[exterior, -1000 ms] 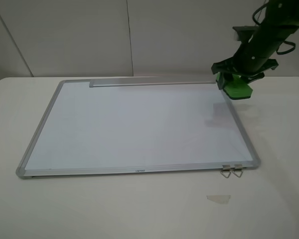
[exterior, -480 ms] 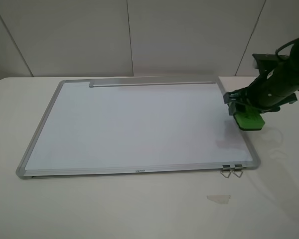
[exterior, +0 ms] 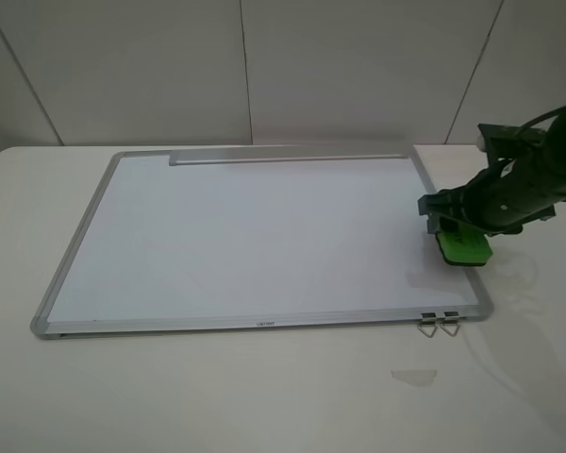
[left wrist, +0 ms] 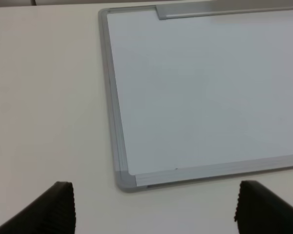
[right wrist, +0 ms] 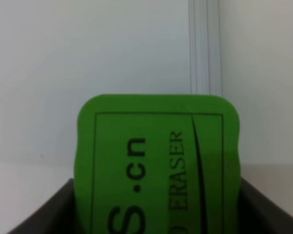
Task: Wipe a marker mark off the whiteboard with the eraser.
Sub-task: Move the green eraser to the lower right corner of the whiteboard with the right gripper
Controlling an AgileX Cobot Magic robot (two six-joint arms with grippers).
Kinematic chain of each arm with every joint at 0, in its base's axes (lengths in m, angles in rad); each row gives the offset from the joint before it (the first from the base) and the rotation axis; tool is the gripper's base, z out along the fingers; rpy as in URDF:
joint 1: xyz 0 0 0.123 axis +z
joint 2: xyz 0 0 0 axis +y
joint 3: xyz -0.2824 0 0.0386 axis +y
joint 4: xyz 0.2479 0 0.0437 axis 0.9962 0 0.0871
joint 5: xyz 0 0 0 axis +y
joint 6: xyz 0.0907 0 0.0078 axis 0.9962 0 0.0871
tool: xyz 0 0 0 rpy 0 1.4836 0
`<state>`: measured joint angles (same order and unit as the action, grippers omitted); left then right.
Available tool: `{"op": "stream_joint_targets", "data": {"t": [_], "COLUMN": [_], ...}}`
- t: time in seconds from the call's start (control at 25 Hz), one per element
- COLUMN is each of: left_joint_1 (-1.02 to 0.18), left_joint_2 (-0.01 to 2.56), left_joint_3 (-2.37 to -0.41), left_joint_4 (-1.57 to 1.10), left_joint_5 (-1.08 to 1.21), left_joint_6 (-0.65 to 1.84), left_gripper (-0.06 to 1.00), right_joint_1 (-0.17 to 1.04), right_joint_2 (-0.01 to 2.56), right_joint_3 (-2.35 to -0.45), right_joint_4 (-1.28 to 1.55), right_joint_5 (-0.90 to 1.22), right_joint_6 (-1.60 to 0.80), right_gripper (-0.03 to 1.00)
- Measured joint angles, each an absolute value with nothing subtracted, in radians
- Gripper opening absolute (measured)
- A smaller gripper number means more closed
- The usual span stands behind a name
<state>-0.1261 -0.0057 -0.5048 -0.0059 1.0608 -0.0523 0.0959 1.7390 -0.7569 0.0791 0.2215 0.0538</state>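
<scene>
eraser (exterior: 462, 247) in bright green sits clamped in our right gripper (exterior: 450, 229), over the whiteboard's (exterior: 255, 236) right frame near the two metal clips (exterior: 439, 322). our left gripper (left wrist: 154, 207) is open off the board, facing its corner from a distance. we find no marker mark, though glare may hide it.

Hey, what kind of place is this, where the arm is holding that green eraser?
Probably a robotics lab or test bench: a plain white table against bare pale wall panels, holding only a whiteboard, with the right gripper clamping the eraser.

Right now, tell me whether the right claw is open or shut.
Shut on the eraser: the right claw clamps both its sides over the whiteboard.
</scene>
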Motion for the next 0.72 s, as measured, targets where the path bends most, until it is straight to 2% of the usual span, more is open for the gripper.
{"op": "stream_joint_targets", "data": {"t": [0.4, 0.72], "left_joint_1": [-0.126, -0.126], "left_joint_2": [-0.006, -0.006], "left_joint_3": [-0.505, -0.505], "left_joint_4": [-0.007, -0.007], "left_joint_5": [1.061, 1.061], "left_joint_6": [-0.052, -0.052], "left_gripper": [0.69, 0.69], "right_joint_1": [0.181, 0.186], "right_joint_2": [1.769, 1.823], "right_joint_3": [-0.734, -0.732], "right_joint_4": [0.06, 0.053], "right_joint_5": [0.194, 0.198], "right_joint_6": [0.054, 0.054], "right_gripper": [0.59, 0.59]}}
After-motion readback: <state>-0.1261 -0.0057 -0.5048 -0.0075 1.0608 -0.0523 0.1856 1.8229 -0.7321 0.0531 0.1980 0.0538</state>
